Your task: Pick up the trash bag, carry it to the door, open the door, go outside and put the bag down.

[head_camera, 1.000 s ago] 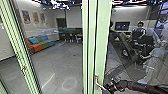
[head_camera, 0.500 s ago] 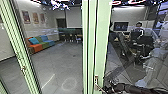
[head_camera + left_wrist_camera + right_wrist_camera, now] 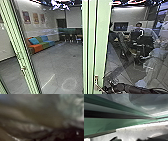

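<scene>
Beside the left wrist camera, crumpled material (image 3: 28, 127) is seen, too blurred to be identified as the trash bag; its long axis cannot be told. The green door frame (image 3: 101, 42) is set upright, with a metal handle (image 3: 96, 80) mounted lengthwise along it. The right gripper (image 3: 107, 89) is held near the handle; how far either gripper is opened, or what is gripped, cannot be told. Counted beyond: three wall pictures (image 3: 36, 18), one sofa (image 3: 37, 48), one monitor (image 3: 121, 26).
</scene>
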Motion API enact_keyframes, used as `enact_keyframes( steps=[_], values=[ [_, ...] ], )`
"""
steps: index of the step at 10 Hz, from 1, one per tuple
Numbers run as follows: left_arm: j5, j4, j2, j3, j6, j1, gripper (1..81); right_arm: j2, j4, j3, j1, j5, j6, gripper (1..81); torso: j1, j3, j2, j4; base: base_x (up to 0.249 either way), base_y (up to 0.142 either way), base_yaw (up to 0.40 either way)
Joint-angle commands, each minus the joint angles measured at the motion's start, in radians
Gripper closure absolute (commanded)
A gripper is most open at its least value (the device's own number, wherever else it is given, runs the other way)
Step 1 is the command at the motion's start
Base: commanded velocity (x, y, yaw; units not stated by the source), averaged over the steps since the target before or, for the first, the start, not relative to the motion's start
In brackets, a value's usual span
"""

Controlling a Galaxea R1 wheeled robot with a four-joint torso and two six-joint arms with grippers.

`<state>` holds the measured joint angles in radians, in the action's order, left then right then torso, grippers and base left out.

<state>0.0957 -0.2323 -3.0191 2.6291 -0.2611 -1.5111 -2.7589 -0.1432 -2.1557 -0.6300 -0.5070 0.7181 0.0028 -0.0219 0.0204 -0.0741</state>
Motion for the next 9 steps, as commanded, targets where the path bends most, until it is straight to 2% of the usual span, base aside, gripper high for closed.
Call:
enact_keyframes(
  steps=[1, 4, 5, 7, 9],
  values=[
    [0.073, -0.008, 0.003, -0.008, -0.004, 0.041, 81.1, 0.005, 0.073, 0.008, -0.014, -0.298, -0.028, 1.0, 0.0, -0.075, 0.0, 0.0, 0.0, 0.0, 0.0],
    [0.075, -0.008, 0.005, -0.008, -0.004, 0.039, 81.1, 0.069, 0.073, 0.092, 0.014, -0.243, -0.02, 1.0, -0.002, -0.142, 0.001, 0.0, 0.0, 0.0, 0.0],
    [0.075, -0.01, 0.006, -0.008, -0.004, 0.038, 81.1, 0.098, 0.073, 0.131, 0.029, -0.229, -0.019, 1.0, -0.003, -0.095, 0.002, -0.001, 0.0, 0.0, 0.0],
    [0.075, -0.01, 0.008, -0.006, -0.004, 0.035, 81.1, 0.132, 0.073, 0.156, 0.08, -0.21, -0.017, 1.0, -0.003, -0.118, 0.002, -0.001, 0.0, 0.0, 0.0],
    [0.084, -0.01, 0.008, -0.008, -0.003, 0.033, 81.1, 0.148, 0.073, 0.154, 0.12, -0.176, -0.017, 1.0, -0.002, -0.12, 0.002, -0.001, 0.0, 0.0, 0.0]
  ],
)
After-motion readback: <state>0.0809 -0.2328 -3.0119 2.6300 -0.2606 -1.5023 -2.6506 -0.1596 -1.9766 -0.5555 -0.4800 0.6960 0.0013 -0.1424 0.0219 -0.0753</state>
